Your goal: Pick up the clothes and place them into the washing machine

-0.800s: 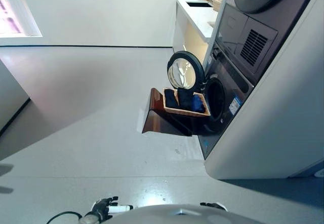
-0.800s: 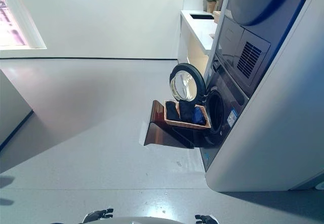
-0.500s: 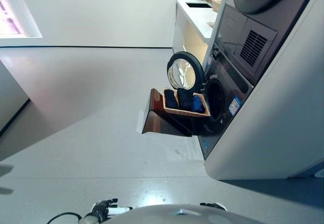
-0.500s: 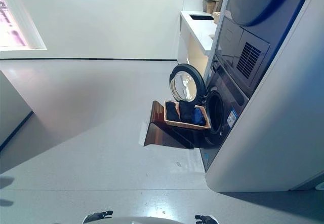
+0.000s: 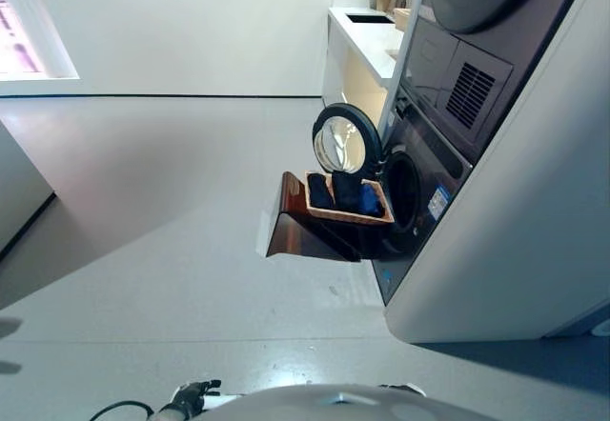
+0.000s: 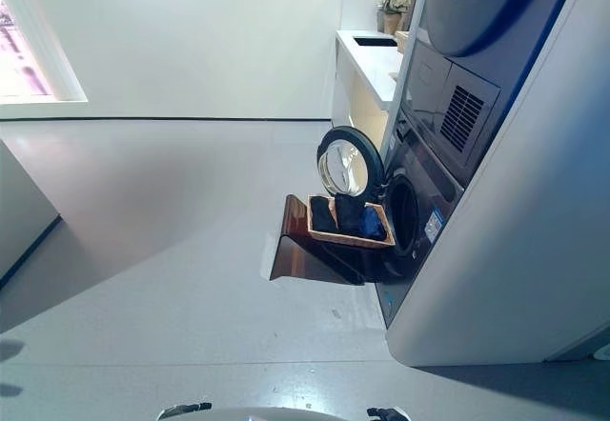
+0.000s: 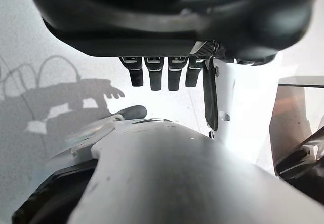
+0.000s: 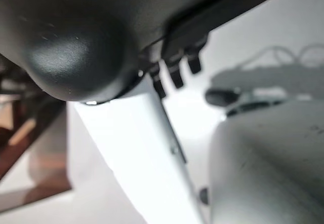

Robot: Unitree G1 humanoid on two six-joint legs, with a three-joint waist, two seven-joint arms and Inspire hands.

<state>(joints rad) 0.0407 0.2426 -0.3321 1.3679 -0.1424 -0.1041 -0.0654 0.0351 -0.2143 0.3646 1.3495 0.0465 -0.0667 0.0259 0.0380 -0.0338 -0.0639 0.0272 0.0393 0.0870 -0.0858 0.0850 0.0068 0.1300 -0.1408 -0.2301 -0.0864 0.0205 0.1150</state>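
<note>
Whole head view has shifted versus 0.8 s ago: washing machine (image 5: 419, 192), basket (image 5: 349, 200) and stool (image 5: 307, 230) all sit slightly lower and left in the frame together, and both hands have slid toward the bottom edge, so that's camera motion, not the objects moving. Clothes (image 5: 343, 192), dark with a blue piece, are in the wicker basket on the brown stool, right in front of the drum opening; the round door (image 5: 345, 141) stands swung open beside it. Nothing has been picked yet. Left hand (image 7: 161, 71) hangs low by the robot's side, well away from the basket, fingers hanging straight and relaxed in its wrist view, holding nothing. Right hand (image 8: 174, 68) is also low on the other side; the fingers visible in its wrist view look relaxed and empty, only a sliver shows in the head views. My read: task is at the approach stage, robot is standing well back from the machine and re-aiming or stepping. Next it needs to close the gap across the open floor (image 5: 172, 211) before either arm can reach the basket. Door is already open, so no extra step there.
</note>
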